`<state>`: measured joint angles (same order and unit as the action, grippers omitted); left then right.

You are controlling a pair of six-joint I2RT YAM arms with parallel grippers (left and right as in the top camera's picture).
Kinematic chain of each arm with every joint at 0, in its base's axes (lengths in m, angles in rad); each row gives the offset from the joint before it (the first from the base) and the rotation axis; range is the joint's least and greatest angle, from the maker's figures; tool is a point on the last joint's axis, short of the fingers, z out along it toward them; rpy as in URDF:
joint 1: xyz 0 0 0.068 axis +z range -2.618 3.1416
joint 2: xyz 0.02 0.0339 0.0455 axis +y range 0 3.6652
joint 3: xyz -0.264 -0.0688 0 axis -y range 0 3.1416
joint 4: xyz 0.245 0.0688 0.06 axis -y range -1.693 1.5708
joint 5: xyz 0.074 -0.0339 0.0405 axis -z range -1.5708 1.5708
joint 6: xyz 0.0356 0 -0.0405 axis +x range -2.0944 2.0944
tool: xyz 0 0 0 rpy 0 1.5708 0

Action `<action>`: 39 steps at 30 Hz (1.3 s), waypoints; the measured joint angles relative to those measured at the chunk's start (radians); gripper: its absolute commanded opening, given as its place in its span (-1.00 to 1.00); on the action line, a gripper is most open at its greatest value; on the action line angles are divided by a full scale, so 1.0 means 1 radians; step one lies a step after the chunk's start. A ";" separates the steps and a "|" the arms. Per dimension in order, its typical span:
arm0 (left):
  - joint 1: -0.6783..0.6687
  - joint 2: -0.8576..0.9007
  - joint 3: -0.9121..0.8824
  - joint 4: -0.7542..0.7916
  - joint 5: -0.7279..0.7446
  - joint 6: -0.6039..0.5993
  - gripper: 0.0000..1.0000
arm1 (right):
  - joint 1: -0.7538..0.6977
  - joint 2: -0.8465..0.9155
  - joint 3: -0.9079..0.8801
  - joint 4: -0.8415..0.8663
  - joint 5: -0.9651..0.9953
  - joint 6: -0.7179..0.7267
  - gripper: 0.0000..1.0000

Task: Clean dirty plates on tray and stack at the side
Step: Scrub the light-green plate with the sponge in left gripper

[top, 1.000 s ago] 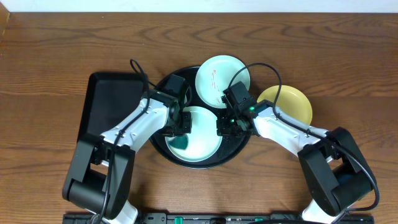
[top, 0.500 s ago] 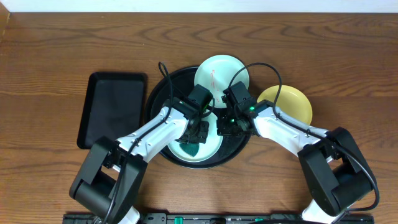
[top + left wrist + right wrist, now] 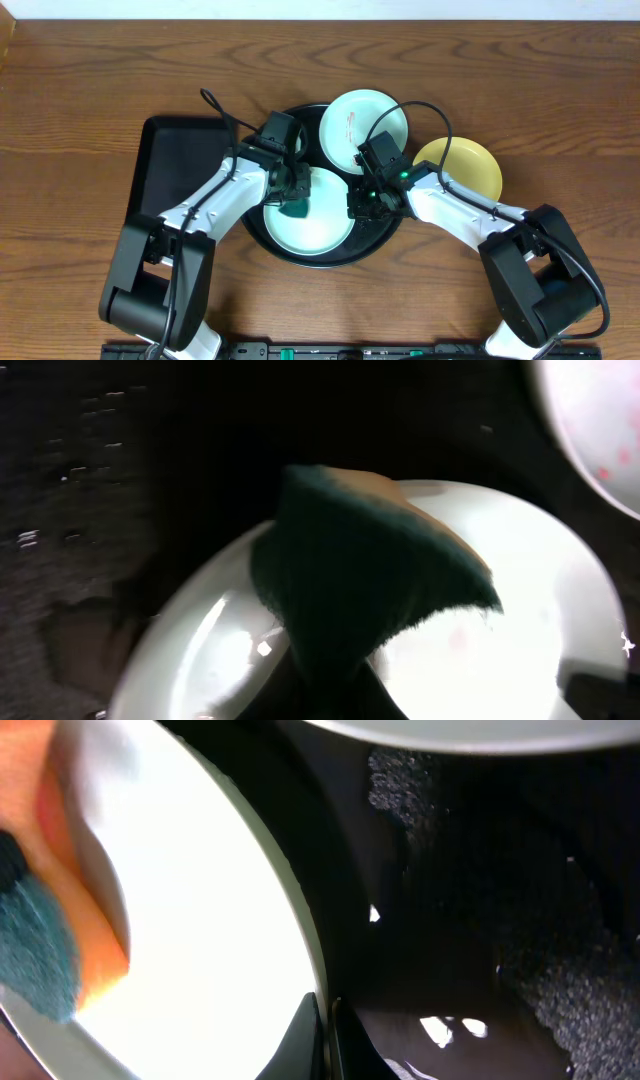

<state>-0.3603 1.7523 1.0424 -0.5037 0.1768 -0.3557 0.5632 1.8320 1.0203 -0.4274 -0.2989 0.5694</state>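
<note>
While two plates (image 3: 308, 225) occupy the tray (image 3: 320, 261), one lies outside.

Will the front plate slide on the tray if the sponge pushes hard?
Probably slides under the sponge: plate looks smooth, tray is glossy. The right end effector at its rim seems to steady it. Shallow and wide, unlikely to tip.

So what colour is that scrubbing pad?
The sponge is teal on one face, orange behind; clearest in the right wrist view.
</note>
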 measured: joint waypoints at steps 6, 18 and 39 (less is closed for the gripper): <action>0.000 0.000 0.011 -0.129 -0.058 0.001 -0.85 | 0.000 0.000 0.000 0.002 0.000 0.001 -0.98; -0.077 0.000 0.014 -0.187 0.180 0.198 -0.85 | 0.000 0.000 0.000 0.001 0.006 0.001 -0.98; -0.100 0.002 0.022 -0.164 -0.292 0.037 -0.85 | 0.000 0.000 0.000 -0.001 0.006 0.001 -0.98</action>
<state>-0.4603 1.7542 1.0641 -0.6682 -0.1154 -0.3191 0.5632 1.8320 1.0203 -0.4282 -0.2924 0.5705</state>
